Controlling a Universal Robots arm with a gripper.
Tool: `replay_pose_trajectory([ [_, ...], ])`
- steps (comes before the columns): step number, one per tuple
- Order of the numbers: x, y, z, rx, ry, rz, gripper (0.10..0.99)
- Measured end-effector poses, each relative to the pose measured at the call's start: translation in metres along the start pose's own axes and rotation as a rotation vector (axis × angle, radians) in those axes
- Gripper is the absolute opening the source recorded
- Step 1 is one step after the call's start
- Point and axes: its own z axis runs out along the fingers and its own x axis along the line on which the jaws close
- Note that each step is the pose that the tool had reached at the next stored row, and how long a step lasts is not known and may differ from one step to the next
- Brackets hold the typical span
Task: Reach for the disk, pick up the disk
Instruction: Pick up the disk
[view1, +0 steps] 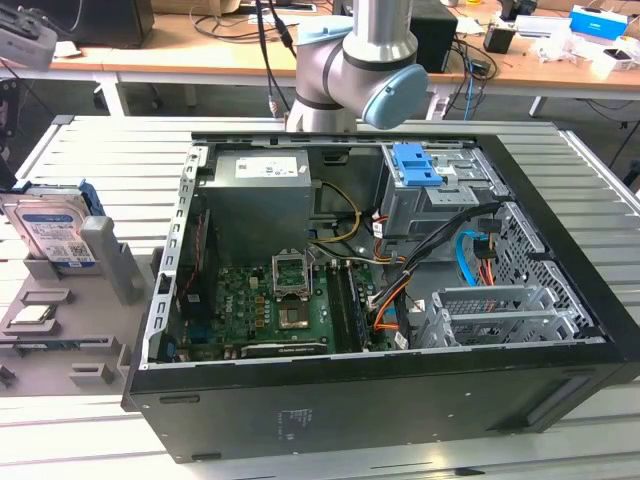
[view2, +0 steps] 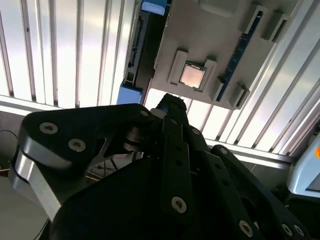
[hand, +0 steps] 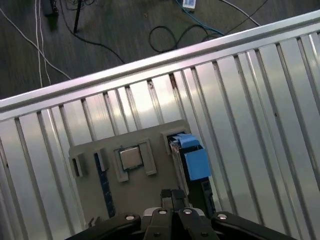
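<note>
The disk (view1: 52, 232), silver-grey with a white and blue label and a blue bracket, stands on edge in a slot of the grey holder (view1: 100, 345) at the exterior view's left. The first wrist view shows the disk (hand: 192, 159) from above, blue bracket uppermost. The second wrist view catches the disk (view2: 131, 92) edge-on beside the holder (view2: 215, 35). My gripper (hand: 171, 195) hangs well above the holder (hand: 140, 192), apart from the disk, its black fingers together and nothing between them. In the second wrist view the gripper (view2: 170, 102) shows as black linkage.
A small square silver chip (hand: 131, 158) lies in a recess of the holder. An open computer case (view1: 380, 300) with a blue latch (view1: 415, 165) fills the slatted metal table (view1: 590, 170). My arm's joint (view1: 350, 60) rises behind the case. Cables lie on the floor (hand: 165, 35).
</note>
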Motion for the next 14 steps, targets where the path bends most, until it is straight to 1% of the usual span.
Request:
replay_pose_trajectory([
  [14, 0.0000, 0.0000, 0.0000, 0.000, 0.0058, -0.153, 0.106],
])
